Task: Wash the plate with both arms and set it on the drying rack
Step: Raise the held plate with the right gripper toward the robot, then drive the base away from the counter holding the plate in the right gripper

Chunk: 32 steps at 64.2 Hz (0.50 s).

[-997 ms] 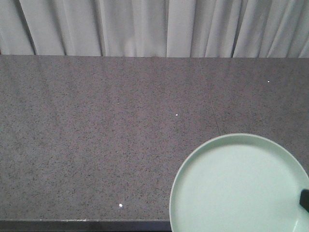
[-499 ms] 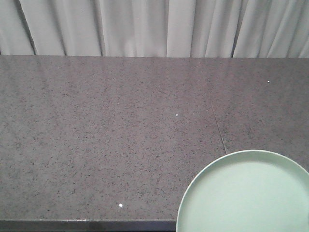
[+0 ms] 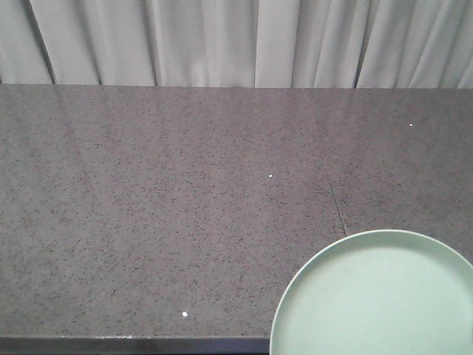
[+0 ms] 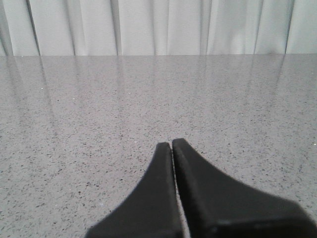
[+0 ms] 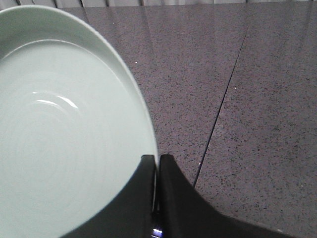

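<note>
**Item 1, right gripper** (image 5: pixel 157 157): two black fingers pressed together on the rim of the round, glossy, pale mint-green plate (image 5: pixel 64 124). We log a pinch grip, with the plate's edge caught between the fingers.

**Item 2, left gripper** (image 4: pixel 171 144): black fingers shut tip to tip with nothing between them, low over the speckled grey stone countertop (image 4: pixel 99 124).

**Item 3, plate:** on the right side, at the near edge of the countertop. We cannot tell whether it rests there or hangs just above.

**Change noted:** compared with a second ago, the plate sits lower and further right in the front view. The dark gripper corner seen at its right edge has left the frame. Over the last half second nothing shifts. We judge the carry paused and the washing not yet begun.

**View differences:**
- The front view shows the plate's (image 3: pixel 377 296) broad face and the pale pleated curtain (image 3: pixel 222 37), but no gripper.
- Only the right wrist view shows the grip, along with a thin seam (image 5: pixel 223 104) in the stone.
- Drying rack: in no view.
</note>
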Available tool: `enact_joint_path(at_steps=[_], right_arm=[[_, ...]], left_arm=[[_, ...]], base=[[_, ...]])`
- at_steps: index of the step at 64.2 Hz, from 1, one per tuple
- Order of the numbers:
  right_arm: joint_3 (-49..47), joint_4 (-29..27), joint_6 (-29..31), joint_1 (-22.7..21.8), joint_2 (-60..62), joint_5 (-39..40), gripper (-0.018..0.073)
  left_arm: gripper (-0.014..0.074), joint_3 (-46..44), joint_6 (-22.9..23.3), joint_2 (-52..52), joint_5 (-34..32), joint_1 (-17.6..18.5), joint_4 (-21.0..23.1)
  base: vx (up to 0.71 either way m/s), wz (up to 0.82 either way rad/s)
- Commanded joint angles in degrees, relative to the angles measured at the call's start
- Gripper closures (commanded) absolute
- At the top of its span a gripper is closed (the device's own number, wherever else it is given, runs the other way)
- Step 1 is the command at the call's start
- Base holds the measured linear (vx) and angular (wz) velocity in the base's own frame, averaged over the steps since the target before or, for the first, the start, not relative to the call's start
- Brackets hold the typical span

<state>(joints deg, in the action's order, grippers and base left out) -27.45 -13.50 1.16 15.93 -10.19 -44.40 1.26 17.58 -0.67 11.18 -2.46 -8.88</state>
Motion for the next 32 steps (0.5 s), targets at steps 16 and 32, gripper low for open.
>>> enact_joint_path(at_steps=[16,32], right_arm=[[-1.51,-0.69,0.15,-0.16,-0.59,4.48,0.0561],[-1.51,-0.69,0.15,-0.16,-0.59,4.48,0.0561]], left_arm=[[0.0603,-1.48,0.34,-0.79,-3.98,-0.09,-0.17],[0.0603,-1.48,0.34,-0.79,-3.98,-0.09,-0.17]], base=[[0.0,0.0],[0.0,0.0]])
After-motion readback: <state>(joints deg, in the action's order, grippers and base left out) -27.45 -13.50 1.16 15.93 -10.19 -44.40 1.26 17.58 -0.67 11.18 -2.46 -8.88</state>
